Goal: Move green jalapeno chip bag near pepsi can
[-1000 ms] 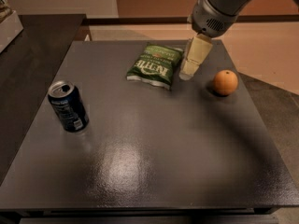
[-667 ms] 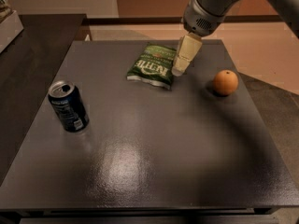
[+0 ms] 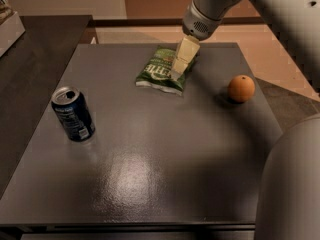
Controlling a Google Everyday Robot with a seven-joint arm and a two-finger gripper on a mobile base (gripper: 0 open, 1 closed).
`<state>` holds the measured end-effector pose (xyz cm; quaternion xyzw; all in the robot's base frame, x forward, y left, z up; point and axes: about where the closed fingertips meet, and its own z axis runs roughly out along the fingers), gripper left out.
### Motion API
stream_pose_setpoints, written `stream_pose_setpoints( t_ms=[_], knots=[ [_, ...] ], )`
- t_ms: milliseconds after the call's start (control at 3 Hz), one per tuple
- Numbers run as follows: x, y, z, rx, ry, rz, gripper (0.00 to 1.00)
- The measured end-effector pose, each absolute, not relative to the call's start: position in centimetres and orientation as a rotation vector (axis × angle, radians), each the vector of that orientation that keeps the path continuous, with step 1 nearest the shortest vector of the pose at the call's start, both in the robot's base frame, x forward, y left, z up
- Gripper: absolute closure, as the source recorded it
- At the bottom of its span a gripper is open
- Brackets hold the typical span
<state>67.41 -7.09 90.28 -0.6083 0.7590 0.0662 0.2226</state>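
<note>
The green jalapeno chip bag (image 3: 162, 70) lies flat on the far middle of the dark grey table (image 3: 150, 149); it is dark green with white lettering. The pepsi can (image 3: 73, 113) stands upright at the left side of the table, dark blue with a silver top, well apart from the bag. My gripper (image 3: 178, 69) hangs from the arm at the top right, and its pale fingers (image 3: 184, 55) reach down over the right part of the bag. The fingers hide part of the bag.
An orange fruit (image 3: 241, 88) sits on the right side of the table. My arm's pale casing (image 3: 292, 184) fills the lower right corner. A darker counter (image 3: 35, 49) adjoins the table on the left.
My gripper has moved left and down, from beside the bag's right edge to over the bag itself. The bag, can and orange have kept their places.
</note>
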Motion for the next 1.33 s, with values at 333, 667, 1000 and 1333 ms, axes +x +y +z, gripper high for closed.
stream_pose_setpoints(
  t_ms=[333, 667, 1000, 1333],
  knots=[
    [67.9, -5.7, 88.7, -1.69, 2.115, 0.26, 0.0],
    [67.7, -4.4, 87.5, -1.703, 2.122, 0.322, 0.0],
    [67.9, -4.0, 86.5, -1.691, 2.135, 0.333, 0.0],
    [68.3, -3.9, 85.4, -1.677, 2.148, 0.332, 0.0]
  ],
)
